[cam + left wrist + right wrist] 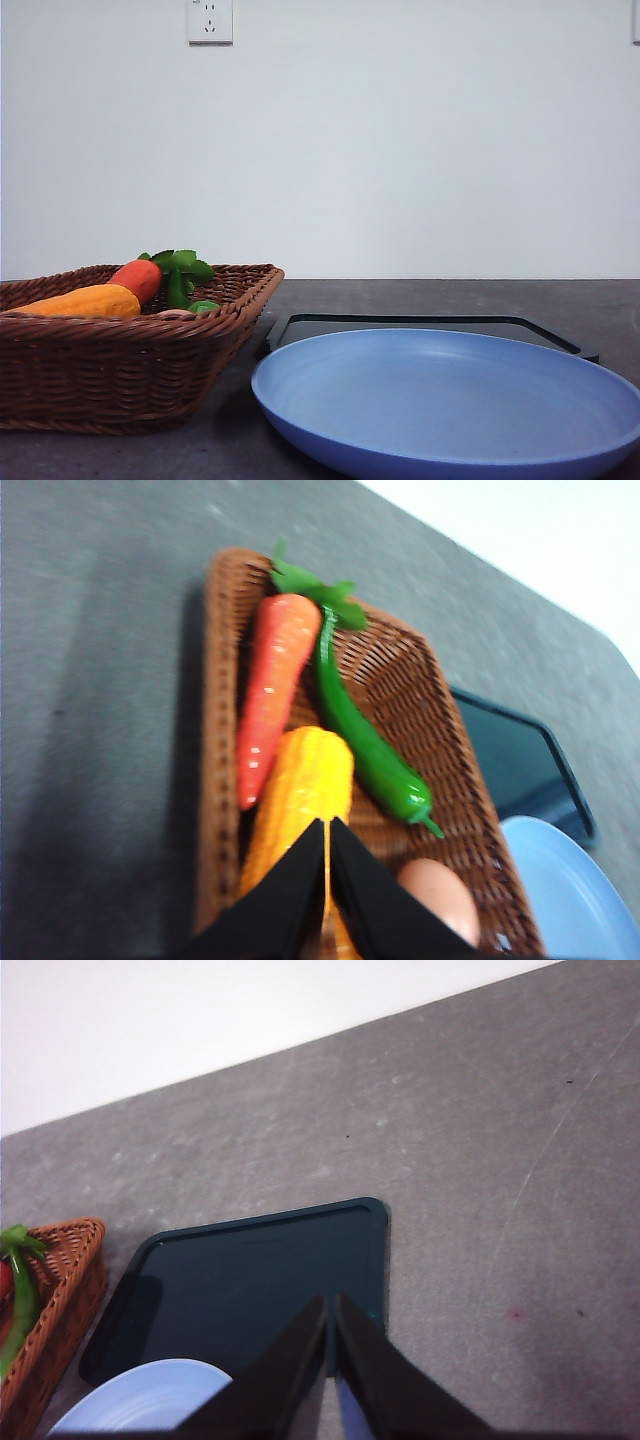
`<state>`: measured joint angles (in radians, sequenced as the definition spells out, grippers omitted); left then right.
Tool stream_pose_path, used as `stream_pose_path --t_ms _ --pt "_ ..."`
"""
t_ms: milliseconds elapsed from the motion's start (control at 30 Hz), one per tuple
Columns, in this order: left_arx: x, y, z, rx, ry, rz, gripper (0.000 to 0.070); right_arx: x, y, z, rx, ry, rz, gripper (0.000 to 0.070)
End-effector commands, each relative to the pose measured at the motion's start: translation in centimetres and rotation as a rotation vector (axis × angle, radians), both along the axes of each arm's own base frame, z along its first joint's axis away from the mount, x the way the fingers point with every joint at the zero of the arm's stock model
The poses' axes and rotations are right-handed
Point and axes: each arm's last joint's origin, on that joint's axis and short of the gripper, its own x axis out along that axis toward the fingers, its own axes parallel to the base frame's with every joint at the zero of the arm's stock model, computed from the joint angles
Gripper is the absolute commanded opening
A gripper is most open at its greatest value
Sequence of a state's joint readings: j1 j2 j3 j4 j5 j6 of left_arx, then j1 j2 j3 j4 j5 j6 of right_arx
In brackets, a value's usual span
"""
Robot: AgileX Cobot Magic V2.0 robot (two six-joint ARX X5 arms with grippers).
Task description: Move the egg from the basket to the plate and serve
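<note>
The left wrist view looks down into the basket (420, 695) and shows the egg (443, 898), whose top just shows over the rim of the basket in the front view. The egg lies in the basket beside the yellow corn cob (305, 800), a smooth brownish-pink oval, partly covered by the left hand (328, 825), whose two black fingers sit together with only a thin slit between them, above the corn. An orange carrot (270, 695) and a green chili pepper (365, 745) lie lengthwise in the basket as well; from the front, only the tops of the corn (85, 301), the carrot (140, 278), the egg and some green leaves rise over the rim. The right wrist view shows the right hand (331, 1305), fingers also closed together and holding nothing, above the black tray (250, 1280) on the grey desk (480, 1160). The light blue plate (450, 400) stands just beside the basket, with the black tray (420, 325) behind it; its edge (150, 1395) overlaps the tray's near end in the right wrist view.
</note>
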<state>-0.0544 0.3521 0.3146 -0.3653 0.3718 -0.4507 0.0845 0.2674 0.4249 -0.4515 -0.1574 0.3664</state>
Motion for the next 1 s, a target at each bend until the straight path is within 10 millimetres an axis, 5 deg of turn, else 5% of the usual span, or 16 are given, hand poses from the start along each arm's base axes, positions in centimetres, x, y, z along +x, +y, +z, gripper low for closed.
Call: stream_pose_path --t_ms 0,333,633,800,967 --pt "0.5 -0.1 1.2 0.029 -0.027 -0.052 0.0 0.3 0.0 1.0 -0.036 0.003 0.016 0.0" --pt "4.1 -1.2 4.8 0.041 0.14 -0.329 0.0 3.1 0.6 3.7 -0.095 0.217 0.166 0.0" --pt "5.9 -2.9 5.1 0.063 0.245 -0.473 0.0014 6.4 1.5 0.9 -0.038 0.513 0.411 0.0011" --pt "6.0 -3.2 5.0 0.065 0.252 -0.491 0.0217 8.4 2.1 -1.5 -0.014 0.658 0.457 0.02" --pt "6.0 -3.2 5.0 0.065 0.253 -0.491 0.0288 10.6 2.9 -4.2 -0.012 0.755 0.484 0.0217"
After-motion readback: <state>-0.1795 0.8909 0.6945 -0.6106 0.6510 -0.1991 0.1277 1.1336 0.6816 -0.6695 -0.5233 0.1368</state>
